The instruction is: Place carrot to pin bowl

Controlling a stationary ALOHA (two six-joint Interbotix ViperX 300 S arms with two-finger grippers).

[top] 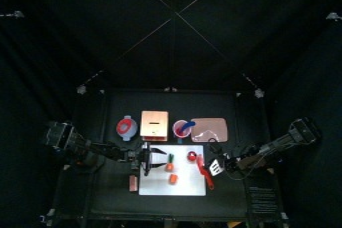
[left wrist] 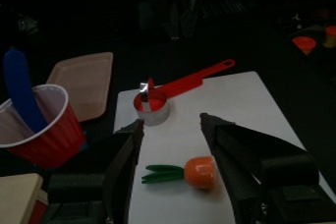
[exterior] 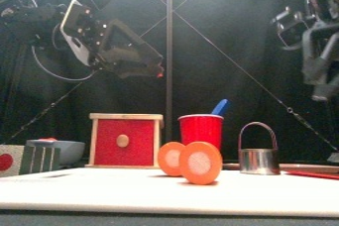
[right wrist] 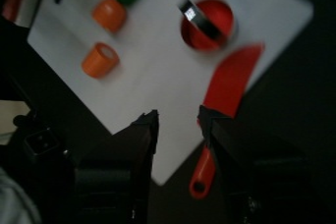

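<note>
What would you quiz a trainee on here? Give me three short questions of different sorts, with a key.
1. True or false: the left gripper is shut on the carrot.
2. What stands in the red cup? A) a blue spoon B) a black marker C) a fork
3. Fill in: the carrot lies on the white ____.

Key: 1. False: the jaws stand open on either side of it. 2. A. 3. board.

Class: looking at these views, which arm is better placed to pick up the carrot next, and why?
Left. The open left gripper hangs right over the carrot, which shows between its jaws. The right gripper faces the red knife instead.
</note>
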